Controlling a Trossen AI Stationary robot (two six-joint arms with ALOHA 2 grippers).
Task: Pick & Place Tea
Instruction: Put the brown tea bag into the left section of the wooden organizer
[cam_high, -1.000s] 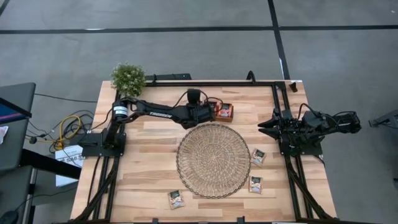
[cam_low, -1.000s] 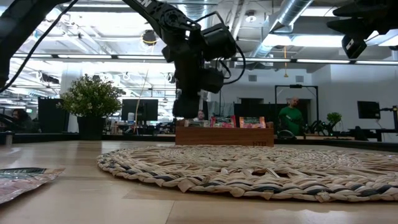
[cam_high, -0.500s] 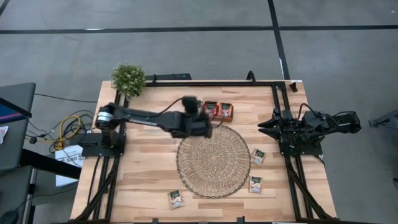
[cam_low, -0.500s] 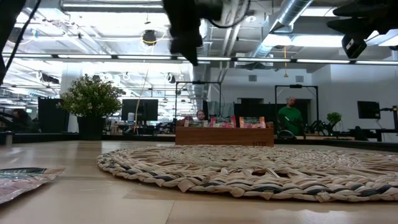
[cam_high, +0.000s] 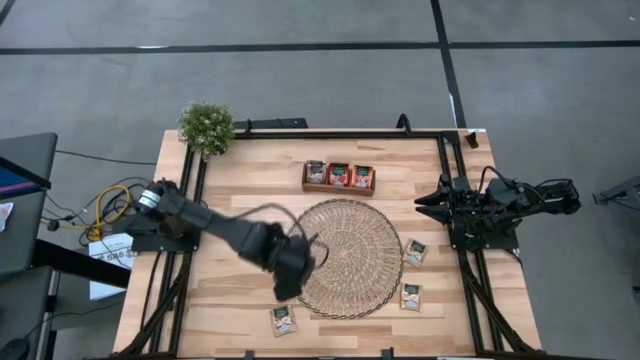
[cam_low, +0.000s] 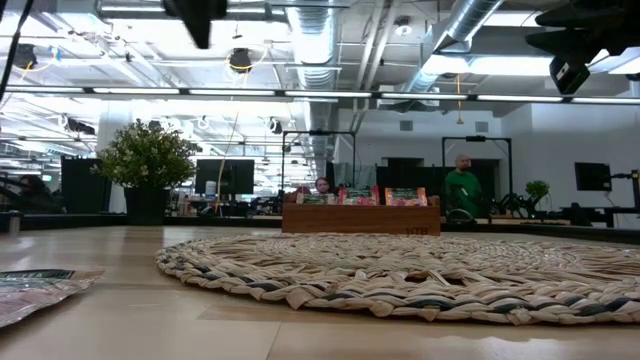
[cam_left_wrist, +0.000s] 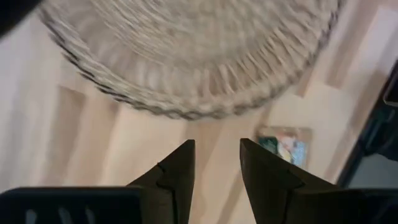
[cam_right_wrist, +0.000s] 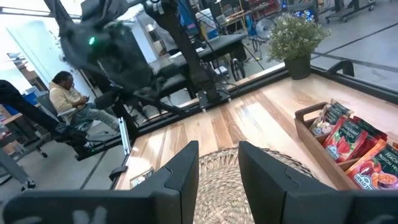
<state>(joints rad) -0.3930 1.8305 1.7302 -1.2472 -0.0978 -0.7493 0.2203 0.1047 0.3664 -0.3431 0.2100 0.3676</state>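
Observation:
Three tea sachets stand in the small wooden tray (cam_high: 339, 177) at the table's far side. Three more lie flat on the table: one near the front edge (cam_high: 283, 320) and two right of the round straw mat (cam_high: 415, 252) (cam_high: 411, 296). My left gripper (cam_high: 288, 285) hangs above the mat's (cam_high: 345, 258) near left rim, pointing down, open with nothing between its fingers (cam_left_wrist: 216, 144). The front sachet (cam_left_wrist: 283, 144) lies a little nearer the front edge. My right gripper (cam_right_wrist: 217, 163) waits open at the table's right edge (cam_high: 432, 203).
A potted plant (cam_high: 206, 125) stands at the far left corner. Black frame rails (cam_high: 190, 180) run along the table's sides. The straw mat fills the middle. People (cam_right_wrist: 68, 99) sit and stand in the room beyond the table.
My left gripper has left the wooden tray, risen and swung toward the table's near edge and left, across the mat to its near left rim. It still points down and has rolled. The tray's left end, which it covered, now shows a sachet.

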